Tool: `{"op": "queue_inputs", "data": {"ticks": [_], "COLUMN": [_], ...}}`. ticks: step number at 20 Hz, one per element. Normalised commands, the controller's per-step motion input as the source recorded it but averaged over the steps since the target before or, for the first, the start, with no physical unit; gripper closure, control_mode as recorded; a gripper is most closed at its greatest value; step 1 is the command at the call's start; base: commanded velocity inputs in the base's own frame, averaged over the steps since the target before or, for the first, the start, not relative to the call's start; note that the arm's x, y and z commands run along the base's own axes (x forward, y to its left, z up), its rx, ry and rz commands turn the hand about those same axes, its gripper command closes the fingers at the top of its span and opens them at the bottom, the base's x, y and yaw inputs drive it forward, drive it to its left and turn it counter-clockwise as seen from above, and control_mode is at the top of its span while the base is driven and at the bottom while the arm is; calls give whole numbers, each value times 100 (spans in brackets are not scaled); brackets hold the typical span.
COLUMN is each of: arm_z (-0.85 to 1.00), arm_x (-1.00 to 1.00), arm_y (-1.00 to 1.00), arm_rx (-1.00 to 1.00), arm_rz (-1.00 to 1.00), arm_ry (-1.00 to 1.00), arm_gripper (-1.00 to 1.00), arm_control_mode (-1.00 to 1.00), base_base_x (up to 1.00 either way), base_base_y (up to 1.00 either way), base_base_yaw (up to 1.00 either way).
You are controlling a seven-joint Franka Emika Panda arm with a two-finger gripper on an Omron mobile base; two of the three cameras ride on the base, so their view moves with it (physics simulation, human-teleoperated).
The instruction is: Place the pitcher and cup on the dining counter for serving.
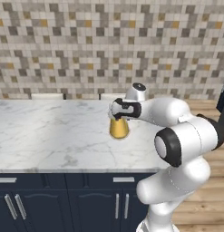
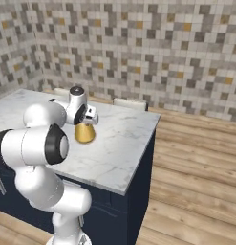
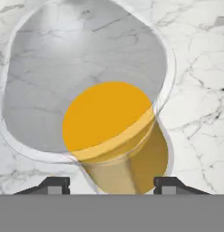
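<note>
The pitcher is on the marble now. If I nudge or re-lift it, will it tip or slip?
The pitcher flares wider at its amber base, so it probably resists tipping on the dining counter. Its clear glass wall looks smooth, so it may slip between the fingers and slide on polished marble. Being glass, it is likely rigid and breakable: move gently.

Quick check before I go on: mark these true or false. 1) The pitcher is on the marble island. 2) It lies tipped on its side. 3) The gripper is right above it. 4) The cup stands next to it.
1) True: the pitcher stands on the dining counter.
2) False: it stands upright.
3) True: the gripper is at its top, fingertips either side of it.
4) False: no cup can be seen on the counter.
</note>
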Motion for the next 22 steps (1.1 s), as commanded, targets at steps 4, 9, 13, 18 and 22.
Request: {"op": "queue_inputs", "data": {"ticks": [4,9,13,18,22], "arm_z": [11,35,66,81,79], "arm_x": [-51,-84,-100,-100,-100], "arm_y": [4,0,-3,-13,-21], "arm_rx": [0,0,0,2,2], "arm_rz": [0,-3,-6,-12,-14], "arm_ry": [-2,-10,-9,0,0], "arm_gripper": [-100,-100,-100,-100,-100], "arm_control_mode": [-100,-100,-100,-100,-100], "base_base_x": [0,0,0,0,0], "base_base_y": [0,0,0,0,0], "base_base_yaw": [0,0,0,0,0]}}
